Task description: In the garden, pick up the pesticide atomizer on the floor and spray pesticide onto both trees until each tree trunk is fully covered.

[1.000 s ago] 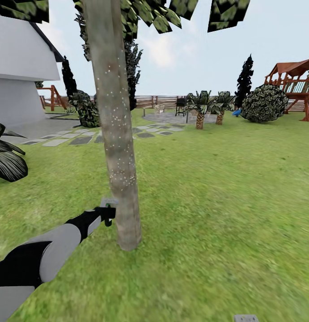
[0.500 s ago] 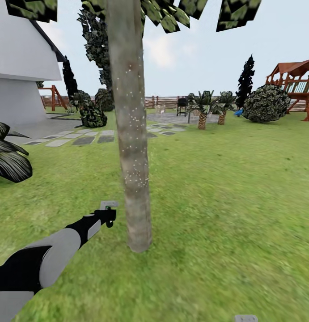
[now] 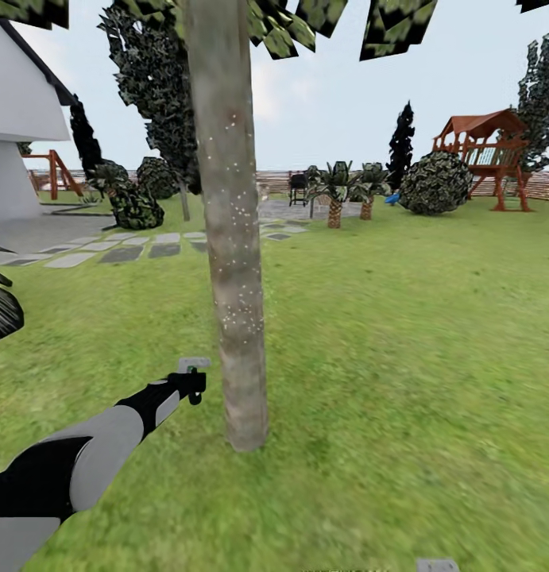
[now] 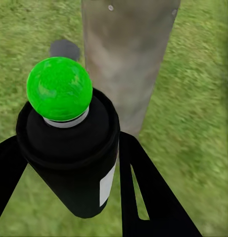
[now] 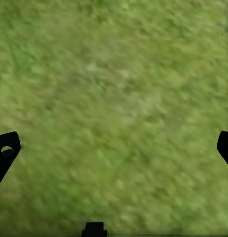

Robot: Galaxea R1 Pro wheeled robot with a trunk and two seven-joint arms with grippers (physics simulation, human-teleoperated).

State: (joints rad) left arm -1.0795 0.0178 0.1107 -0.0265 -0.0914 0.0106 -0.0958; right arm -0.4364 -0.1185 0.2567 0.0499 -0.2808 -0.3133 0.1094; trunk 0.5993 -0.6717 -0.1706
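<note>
A tree trunk, straight and grey-brown with white specks on its bark, rises from the lawn just ahead of me, its blocky green canopy overhead. My left gripper reaches out low to the trunk's left, a small gap away from it. In the left wrist view it is shut on the pesticide atomizer, a black can with a round green top; the trunk stands close behind it. My right gripper is open over bare grass, with its fingertips far apart.
Lawn spreads to the right and front. Stepping stones lead to a white house at the left. A dark tree, palms, a round bush and a wooden play tower stand farther back by the fence.
The head view has shifted: the trunk sits further right in the picture and the background has slid left. My left arm holds the same pose with the atomizer.
</note>
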